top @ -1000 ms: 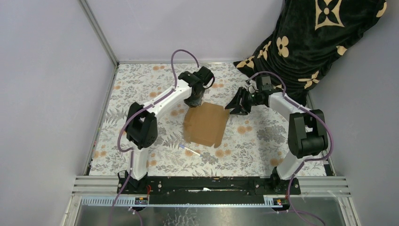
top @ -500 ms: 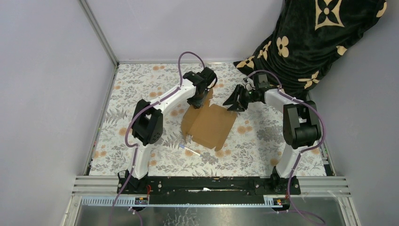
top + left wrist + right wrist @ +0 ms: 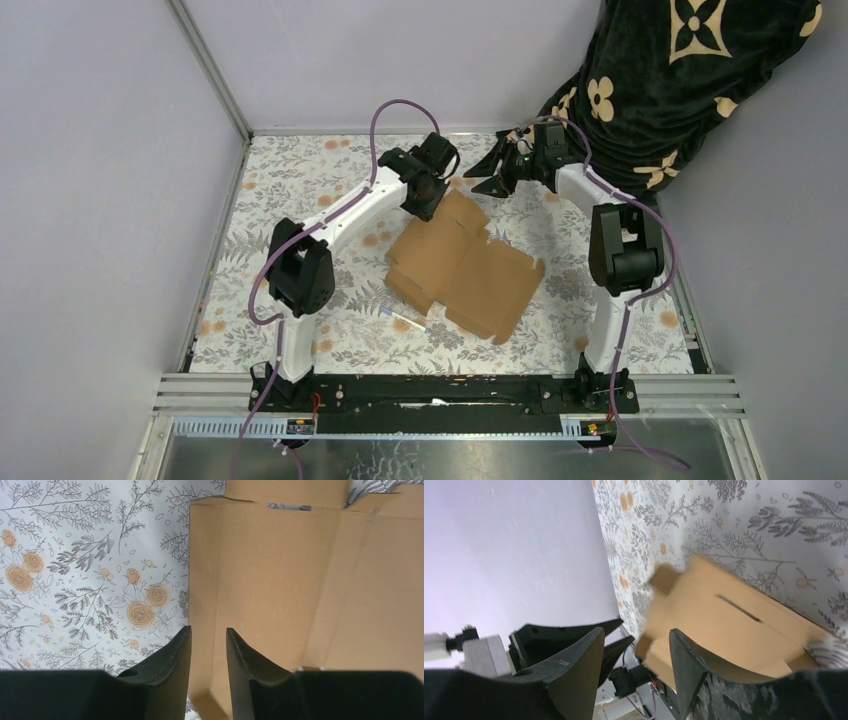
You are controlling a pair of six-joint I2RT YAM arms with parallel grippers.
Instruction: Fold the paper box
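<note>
Box: the paper box [image 3: 465, 268] lies opened out and mostly flat at the middle of the table [image 3: 300, 190], spreading from the centre towards 4 o'clock; flaps and a slit show.
Box, hidden parts: its 11 o'clock corner is covered by the left gripper [image 3: 428, 195] in the top view; the left wrist view cuts it off at the top and right; in the right wrist view its edges are blurred.
Left jaws: narrowly parted over the box's left edge, cardboard showing through the gap, nothing pinched; whether the tips touch it I cannot tell.
Right gripper [image 3: 497, 170]: at 1 o'clock of the box, apart from it, jaws spread with nothing between them.
Stick [image 3: 405, 320]: small, white, just beside the box at 7 o'clock.
Cloth [image 3: 680, 80]: black with gold flowers, at the table's 1 o'clock corner, cut off by the frame.
</note>
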